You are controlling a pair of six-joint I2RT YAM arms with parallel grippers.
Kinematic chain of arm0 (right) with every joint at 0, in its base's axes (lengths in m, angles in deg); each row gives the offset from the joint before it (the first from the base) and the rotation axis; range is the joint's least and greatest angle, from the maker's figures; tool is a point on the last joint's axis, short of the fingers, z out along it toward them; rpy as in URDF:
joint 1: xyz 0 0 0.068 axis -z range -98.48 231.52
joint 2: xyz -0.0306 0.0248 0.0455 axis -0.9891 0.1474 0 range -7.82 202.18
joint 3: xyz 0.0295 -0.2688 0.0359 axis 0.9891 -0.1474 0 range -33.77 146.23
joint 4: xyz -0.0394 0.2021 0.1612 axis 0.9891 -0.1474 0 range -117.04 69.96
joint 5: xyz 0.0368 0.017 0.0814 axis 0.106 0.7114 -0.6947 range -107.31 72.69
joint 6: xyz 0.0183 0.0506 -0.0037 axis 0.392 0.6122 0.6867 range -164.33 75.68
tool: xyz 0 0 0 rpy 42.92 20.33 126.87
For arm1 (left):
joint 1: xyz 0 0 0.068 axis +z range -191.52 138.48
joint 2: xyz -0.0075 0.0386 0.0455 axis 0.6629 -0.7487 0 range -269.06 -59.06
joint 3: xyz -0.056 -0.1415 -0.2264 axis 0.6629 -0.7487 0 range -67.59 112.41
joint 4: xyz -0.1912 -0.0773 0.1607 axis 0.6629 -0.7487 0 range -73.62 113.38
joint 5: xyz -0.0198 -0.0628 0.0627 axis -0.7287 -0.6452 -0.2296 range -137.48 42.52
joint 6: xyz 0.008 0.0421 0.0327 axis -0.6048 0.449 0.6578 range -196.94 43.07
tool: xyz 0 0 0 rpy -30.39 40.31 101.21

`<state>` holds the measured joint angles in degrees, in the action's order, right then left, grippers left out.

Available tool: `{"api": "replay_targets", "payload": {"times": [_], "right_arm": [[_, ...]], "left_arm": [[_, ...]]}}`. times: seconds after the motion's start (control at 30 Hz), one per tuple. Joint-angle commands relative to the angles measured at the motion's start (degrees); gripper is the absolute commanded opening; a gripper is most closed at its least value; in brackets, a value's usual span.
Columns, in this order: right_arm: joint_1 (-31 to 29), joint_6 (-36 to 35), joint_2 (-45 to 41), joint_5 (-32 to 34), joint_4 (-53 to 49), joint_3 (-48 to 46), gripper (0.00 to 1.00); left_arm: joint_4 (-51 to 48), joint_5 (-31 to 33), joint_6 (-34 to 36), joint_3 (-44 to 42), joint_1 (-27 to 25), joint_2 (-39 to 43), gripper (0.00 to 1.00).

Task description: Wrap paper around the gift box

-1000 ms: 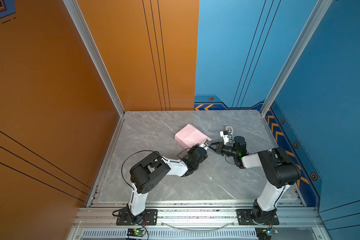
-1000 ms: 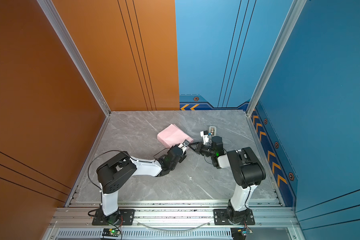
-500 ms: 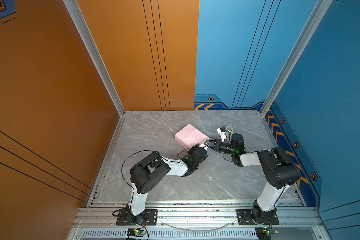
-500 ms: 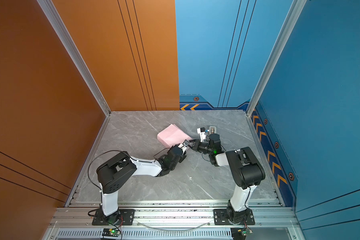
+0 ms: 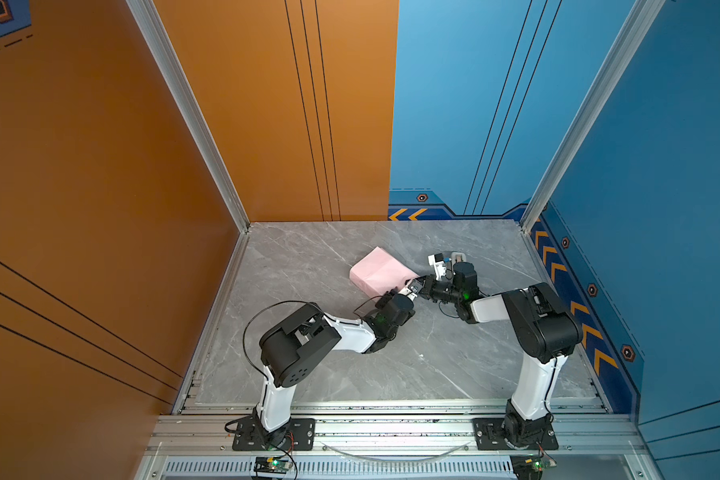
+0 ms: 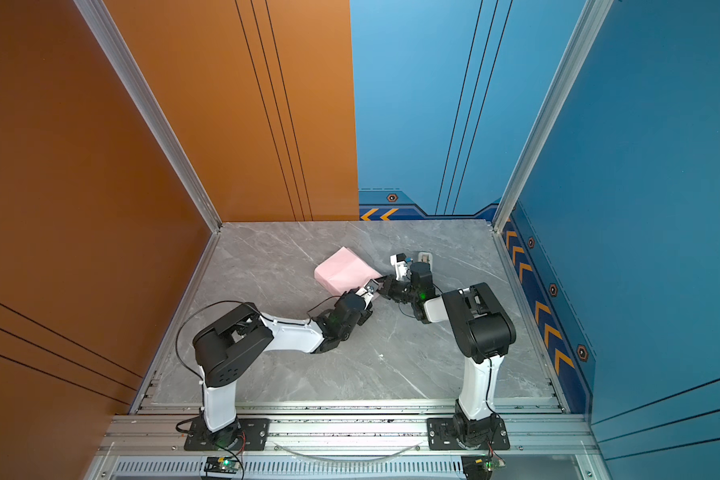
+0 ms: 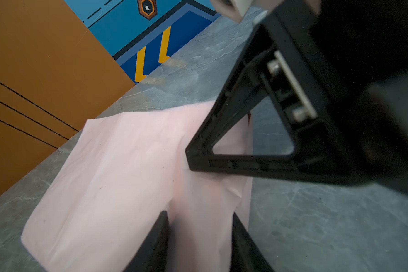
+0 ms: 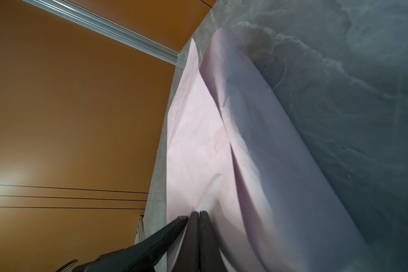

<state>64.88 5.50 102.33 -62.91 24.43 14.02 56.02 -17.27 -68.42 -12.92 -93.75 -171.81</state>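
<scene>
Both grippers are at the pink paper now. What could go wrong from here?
The shut right gripper pokes the paper where wrinkles gather; pushing harder may tear it.
The left gripper straddles a raised fold close by; the two could collide.
The gift box is hidden, so a shift inside would pass unseen.

Paper (image 5: 377, 270) on grey table (image 5: 308, 266)
</scene>
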Motion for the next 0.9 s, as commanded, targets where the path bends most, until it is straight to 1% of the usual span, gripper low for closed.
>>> {"api": "replay_targets", "payload": {"times": [0.0,0.13,0.2,0.33,0.5,0.63,0.77,0.87], "right_arm": [[-1.02,-5.73,-1.02,3.94,-10.6,2.03,0.01],[-1.2,-10.3,-5.18,6.34,-17.23,1.99,0.03],[-1.02,-11.25,-7.68,6.58,-17.35,1.37,0.07],[-1.15,-11.62,-9.68,5.36,-17.26,1.41,0.07],[-1.79,-9.57,-7.42,3.97,-13.88,1.65,0.05],[-2.49,-8.83,-4.06,3.04,-13.95,2.8,0.03],[-3.04,-11.07,-1.69,4.86,-20.13,4.54,0.02],[-3.05,-12.68,-1.85,6.41,-23.35,5.03,0.02]], "left_arm": [[-24.02,-13.76,-3.02,-6.33,-0.24,-8.72,0.4],[-23.86,-13.82,-3.06,-6.28,-0.16,-8.8,0.4],[-23.8,-13.82,-3.05,-6.3,-0.16,-8.8,0.4],[-23.72,-13.73,-3.12,-6.31,-0.16,-8.8,0.4],[-23.57,-13.73,-2.95,-6.06,-0.16,-8.8,0.4],[-23.56,-13.66,-2.84,-5.97,-0.16,-8.72,0.4],[-23.57,-13.59,-2.74,-6.06,-0.15,-8.5,0.4],[-23.56,-13.54,-2.88,-5.99,-0.16,-8.22,0.4]]}}
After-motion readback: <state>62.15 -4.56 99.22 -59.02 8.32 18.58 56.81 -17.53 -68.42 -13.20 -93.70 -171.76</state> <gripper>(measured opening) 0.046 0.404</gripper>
